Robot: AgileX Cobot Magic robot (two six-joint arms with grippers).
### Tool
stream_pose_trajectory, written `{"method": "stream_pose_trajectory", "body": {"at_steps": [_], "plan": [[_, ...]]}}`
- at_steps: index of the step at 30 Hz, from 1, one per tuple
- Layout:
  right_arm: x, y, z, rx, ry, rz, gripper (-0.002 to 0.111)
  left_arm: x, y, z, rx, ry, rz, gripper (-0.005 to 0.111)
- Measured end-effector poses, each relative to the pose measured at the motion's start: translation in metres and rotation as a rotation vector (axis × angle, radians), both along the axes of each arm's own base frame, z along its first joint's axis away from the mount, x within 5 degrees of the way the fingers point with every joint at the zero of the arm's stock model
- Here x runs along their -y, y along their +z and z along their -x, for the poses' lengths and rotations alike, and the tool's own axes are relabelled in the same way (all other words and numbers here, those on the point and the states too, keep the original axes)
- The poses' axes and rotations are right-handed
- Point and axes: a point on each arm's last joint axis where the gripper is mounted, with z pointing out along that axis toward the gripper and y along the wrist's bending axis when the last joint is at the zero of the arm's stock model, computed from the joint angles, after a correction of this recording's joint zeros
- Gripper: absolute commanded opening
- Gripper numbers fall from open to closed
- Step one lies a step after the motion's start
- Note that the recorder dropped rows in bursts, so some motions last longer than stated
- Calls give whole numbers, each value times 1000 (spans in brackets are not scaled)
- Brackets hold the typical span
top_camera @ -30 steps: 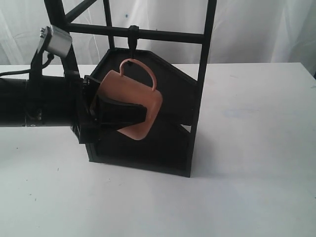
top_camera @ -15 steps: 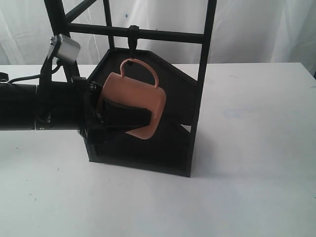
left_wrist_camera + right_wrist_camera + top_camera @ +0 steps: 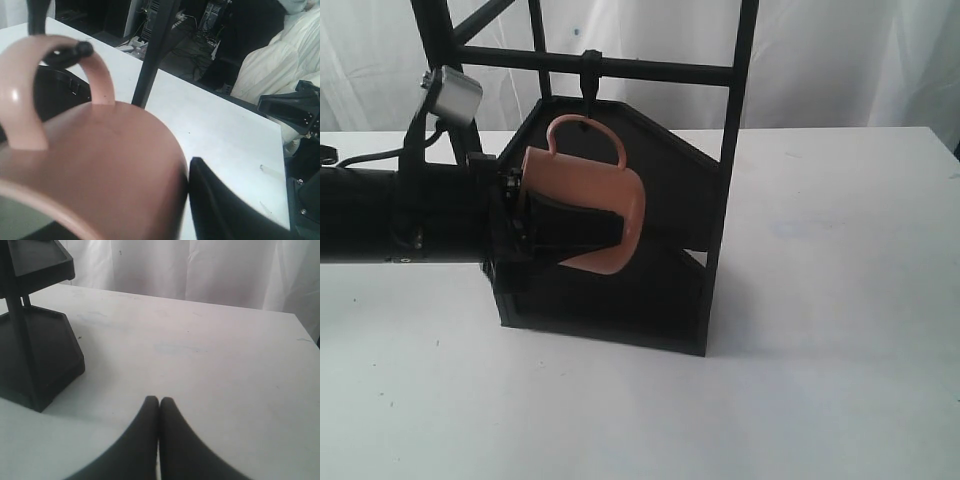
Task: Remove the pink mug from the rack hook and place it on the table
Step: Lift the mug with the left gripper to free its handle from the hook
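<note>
Pink mug (image 3: 595,210) hangs tipped on its side in front of the black rack (image 3: 722,150). Its loop handle points up, its mouth faces the left arm, and it is well above the bench (image 3: 820,360). The handle is looped around the rack hook (image 3: 588,90), which drops from the middle of the thin crossbar (image 3: 660,71). In the left wrist view the hook's black tip sits inside the loop, just under the top of its arch. Whether metal and ceramic actually touch there is hard to judge, since that part is blurred.

The left end effector (image 3: 605,225) reaches in level from the left and is closed onto the mug's wall. One black finger (image 3: 575,230) lies flat along the near side of the wall. The opposite finger is hidden, likely inside the mug, so the grip probably pinches the wall from both sides. The mug's lower edge hangs over the rack's angular lower shelf (image 3: 610,320) without resting on it.

The right end effector (image 3: 159,402) sits low over bare bench beside the rack's base. Its two dark fingertips are pressed together with nothing between them.
</note>
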Motion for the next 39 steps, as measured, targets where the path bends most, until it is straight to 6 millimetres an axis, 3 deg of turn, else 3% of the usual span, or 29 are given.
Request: {"method": "stream_pose_trajectory", "body": {"at_steps": [28,39], "plan": [[0,0,0,-3,-3,-16,0,2,5,3,81,-59,13,0],[0,0,0,-4,-3,-18,0,5,24,-5,155,-63,25,0]]}}
